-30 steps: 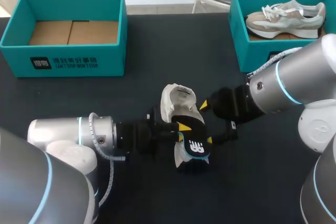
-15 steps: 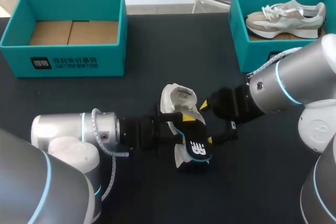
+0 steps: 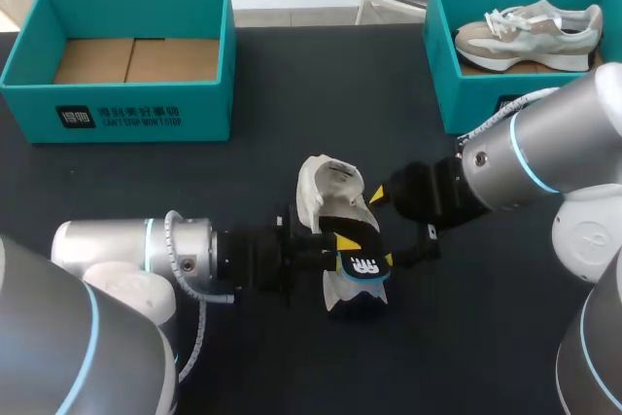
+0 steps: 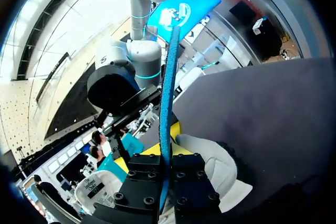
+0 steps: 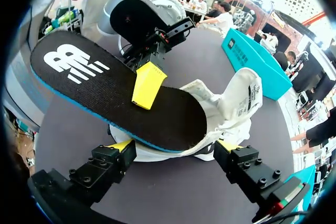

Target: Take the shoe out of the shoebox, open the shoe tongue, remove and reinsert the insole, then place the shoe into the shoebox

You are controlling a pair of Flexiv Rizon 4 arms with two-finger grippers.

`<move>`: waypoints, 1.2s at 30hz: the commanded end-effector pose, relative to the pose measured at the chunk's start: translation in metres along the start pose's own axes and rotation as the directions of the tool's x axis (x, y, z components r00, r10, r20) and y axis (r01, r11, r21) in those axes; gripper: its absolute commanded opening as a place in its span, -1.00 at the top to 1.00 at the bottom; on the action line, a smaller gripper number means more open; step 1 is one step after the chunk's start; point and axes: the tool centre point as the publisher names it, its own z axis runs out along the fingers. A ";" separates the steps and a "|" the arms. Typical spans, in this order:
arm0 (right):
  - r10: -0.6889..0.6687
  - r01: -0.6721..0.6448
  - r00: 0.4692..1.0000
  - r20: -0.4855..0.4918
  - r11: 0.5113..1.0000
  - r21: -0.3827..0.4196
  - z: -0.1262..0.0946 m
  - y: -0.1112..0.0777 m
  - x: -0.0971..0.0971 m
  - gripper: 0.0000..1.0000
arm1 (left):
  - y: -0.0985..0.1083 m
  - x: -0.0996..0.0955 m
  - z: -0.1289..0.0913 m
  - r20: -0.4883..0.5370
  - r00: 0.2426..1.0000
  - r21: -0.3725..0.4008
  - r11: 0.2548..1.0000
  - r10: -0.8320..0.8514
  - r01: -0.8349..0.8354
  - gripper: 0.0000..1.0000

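A white shoe (image 3: 326,187) lies mid-table with its opening spread. A black insole (image 3: 362,264) with a blue edge and a white logo sticks out of the shoe (image 5: 231,103). My left gripper (image 3: 342,245) comes in from the left and is shut on the insole (image 5: 105,87), one yellow fingertip (image 5: 148,85) on its top face. The left wrist view has the insole (image 4: 168,87) edge-on between that gripper's (image 4: 165,153) fingers. My right gripper (image 3: 384,228) is open at the shoe's right side. Its tips (image 5: 121,145) rest against the shoe's lower edge.
An empty teal shoebox (image 3: 117,114) stands at the back left. Another teal shoebox (image 3: 442,75) at the back right holds a grey and white shoe (image 3: 530,31). My two arms close in the shoe from both sides.
My left arm pushed right toward the shoe, then drew back left. The insole's free end now sits slightly higher and steeper. The right arm and the shoe have stayed put.
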 end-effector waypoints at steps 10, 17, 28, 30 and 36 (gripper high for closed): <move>0.000 0.000 1.000 0.002 1.000 -0.001 0.000 0.000 0.001 -1.00 | 0.045 -0.007 0.000 0.031 0.998 -0.031 0.998 0.053 -0.052 1.00; 0.000 0.000 1.000 0.002 1.000 -0.001 0.000 0.000 0.001 -1.00 | 0.033 -0.008 -0.002 0.037 0.998 -0.025 0.998 0.050 -0.049 0.18; 0.000 0.000 1.000 0.002 1.000 -0.001 0.000 0.000 0.001 -1.00 | -0.001 -0.011 -0.005 0.037 0.996 0.027 0.996 0.085 -0.086 0.25; 0.000 0.000 1.000 0.002 1.000 -0.001 0.000 0.000 0.001 -1.00 | -0.003 -0.011 -0.004 0.036 0.996 0.031 0.996 0.085 -0.087 0.31; 0.000 0.000 1.000 0.002 1.000 -0.001 0.000 0.000 0.001 -1.00 | 0.004 -0.005 0.002 0.021 0.997 0.031 0.996 0.078 -0.079 1.00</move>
